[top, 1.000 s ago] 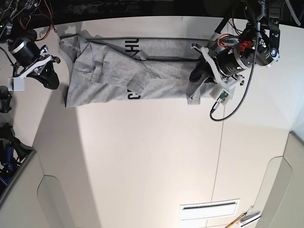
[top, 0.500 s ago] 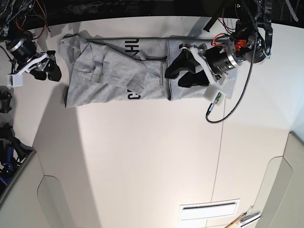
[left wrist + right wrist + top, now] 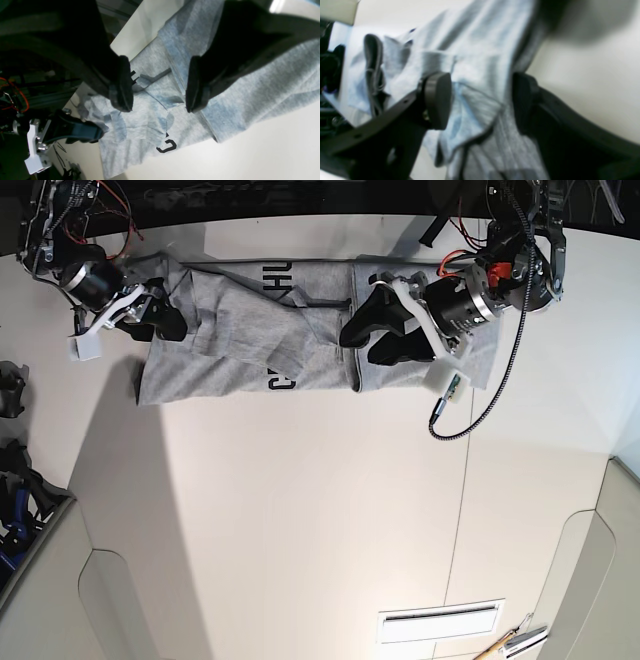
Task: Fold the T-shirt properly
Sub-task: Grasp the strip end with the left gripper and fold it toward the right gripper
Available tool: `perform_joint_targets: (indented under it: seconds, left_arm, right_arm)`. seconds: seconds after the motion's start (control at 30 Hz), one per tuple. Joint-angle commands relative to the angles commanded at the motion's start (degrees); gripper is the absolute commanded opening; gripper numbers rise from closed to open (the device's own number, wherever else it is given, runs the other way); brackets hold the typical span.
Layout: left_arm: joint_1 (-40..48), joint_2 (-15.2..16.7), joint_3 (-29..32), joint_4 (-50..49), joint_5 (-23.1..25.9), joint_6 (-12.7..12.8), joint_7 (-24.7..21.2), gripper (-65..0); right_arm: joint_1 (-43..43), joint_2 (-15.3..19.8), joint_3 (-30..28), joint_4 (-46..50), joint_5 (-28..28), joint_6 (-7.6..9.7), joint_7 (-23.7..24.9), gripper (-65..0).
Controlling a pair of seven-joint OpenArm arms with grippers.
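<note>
The grey T-shirt lies in a crumpled band along the table's far edge, with black letters showing near its middle. Its right end is a folded panel. My left gripper hovers open over that panel's left edge. In the left wrist view its fingers stand wide apart above the T-shirt, with nothing between them. My right gripper is at the shirt's left end. In the blurred right wrist view it is open, with rumpled T-shirt fabric showing between the pads.
The white table stretches toward the near side. A black cable loops off the left arm and back to its gripper. A slot and a pencil-like tool sit at the near right. Dark gear stands past the left edge.
My left gripper moved left across the shirt and now stands open over the folded panel. My right arm moved a little to the right, over the shirt's left end.
</note>
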Motion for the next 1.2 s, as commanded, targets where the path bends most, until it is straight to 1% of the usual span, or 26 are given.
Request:
perform_joint_targets:
  seconds: [0.03,0.1,0.23,0.27,0.3,0.4,0.43,0.53,0.6,0.7,0.77,0.8,0.9,0.97,1.1,1.2]
  left_arm:
    - [0.0,0.0,0.0,0.0,0.0,-0.4,0.0,-27.9]
    - [0.0,0.0,0.0,0.0,0.0,-0.4,0.0,-27.9]
    - [0.0,-0.2,-0.1,0.0,0.0,-0.4,0.0,-28.0]
    - [0.0,-0.2,-0.2,0.0,0.0,-0.4,0.0,-28.0]
    - [0.0,-0.1,-0.6,0.0,0.0,-0.6,0.0,-28.0]
    - [-0.2,-0.1,-3.0,0.0,0.0,-0.8,-0.1,-28.0]
    - [-0.3,-0.1,-4.4,0.0,0.0,-0.8,-0.1,-28.0]
    - [-0.6,-0.2,-9.4,0.0,0.0,-1.0,0.0,-28.0]
    - [-0.9,-0.2,-12.7,0.0,0.0,-1.0,0.0,-28.0]
    - [-0.9,-0.2,-17.5,0.0,0.0,-1.0,1.8,-28.0]
    - [-0.5,-0.3,-19.9,0.0,0.0,-1.0,3.1,-28.0]
    - [0.0,-0.7,-20.6,0.0,0.0,-1.0,3.0,-28.0]
    - [1.9,-2.1,-21.0,0.0,0.0,-1.0,3.0,-28.0]
    - [3.4,-2.2,-21.0,0.0,0.0,-1.0,3.0,-28.0]
    - [5.4,-2.0,-20.3,-1.1,0.0,-1.0,1.6,-28.0]
    - [5.4,-2.0,-18.9,-5.3,0.0,-1.0,0.1,-28.0]
  right_arm:
    - [0.0,0.0,-0.9,0.0,0.0,0.0,0.0,-27.0]
    - [0.0,-0.1,-2.3,0.0,0.0,0.0,0.0,-27.0]
    - [0.2,-1.1,-2.4,0.0,-0.9,0.0,0.1,-27.1]
    - [0.2,-1.1,-2.4,0.0,-1.1,0.02,0.5,-29.4]
    - [0.2,-1.1,-2.4,0.0,-1.6,0.0,1.2,-35.0]
    - [0.2,-1.1,-2.4,0.0,-2.6,0.0,2.5,-60.6]
    - [0.2,-1.1,-2.4,0.0,-2.6,0.02,2.6,-65.0]
    - [0.2,-1.1,-2.4,0.0,-2.6,0.02,2.6,-65.0]
    - [1.0,-1.1,-1.8,0.0,-3.6,0.02,2.6,-65.0]
    - [2.7,-0.8,0.8,0.1,-6.3,0.02,2.5,-65.0]
    - [3.7,0.2,3.1,0.1,-6.2,0.02,2.1,-65.0]
    - [4.2,1.0,4.1,0.1,-6.2,0.02,1.7,-65.0]
    - [5.5,4.0,6.5,0.1,-6.0,0.02,1.1,-65.0]
    - [5.9,6.6,7.5,0.1,-5.7,0.0,1.1,-65.0]
    - [6.1,12.3,7.9,0.5,-2.5,0.0,1.1,-65.0]
    - [7.3,13.5,7.9,3.0,-2.3,0.0,-0.6,-65.0]
